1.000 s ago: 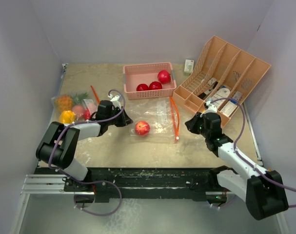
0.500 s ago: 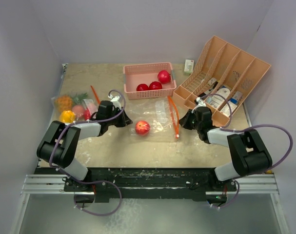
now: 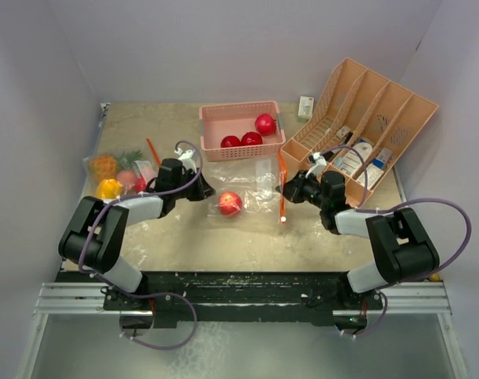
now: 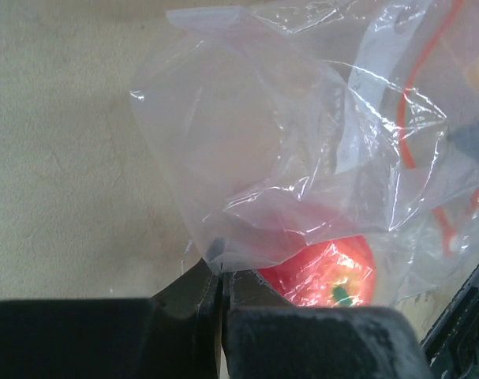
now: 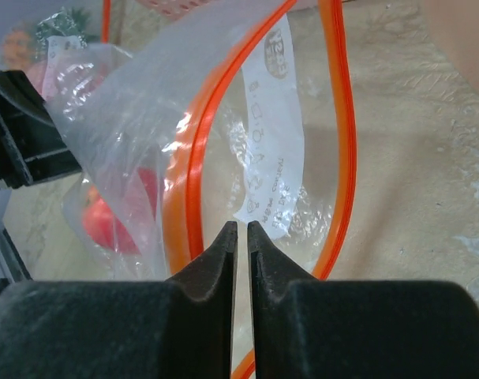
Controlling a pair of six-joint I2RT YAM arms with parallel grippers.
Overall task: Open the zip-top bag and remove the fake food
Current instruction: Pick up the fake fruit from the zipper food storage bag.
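Note:
A clear zip-top bag [image 3: 259, 183] with an orange zip [image 3: 281, 189] lies mid-table, holding one red round fruit [image 3: 230, 203]. My left gripper [image 3: 203, 192] is shut on the bag's closed end; the left wrist view shows the film [image 4: 263, 158] pinched at its tips [image 4: 220, 272], with the fruit [image 4: 326, 268] just beyond. My right gripper [image 3: 287, 189] is at the bag's mouth. In the right wrist view its jaws [image 5: 241, 227] stand almost together, pointing into the open zip loop [image 5: 193, 158], with nothing seen between them.
A second bag [image 3: 117, 175] with a pineapple, yellow pepper and red pieces lies at the left. A pink basket [image 3: 215, 118] at the back holds three red fruits. A peach organizer [image 3: 381, 103] with bottles stands right, a small carton [image 3: 305, 106] beside it.
My right arm has swung left from beside the organizer to the bag's zip mouth. The bag has bunched up and its zip edge has lifted. The left gripper has stayed put.

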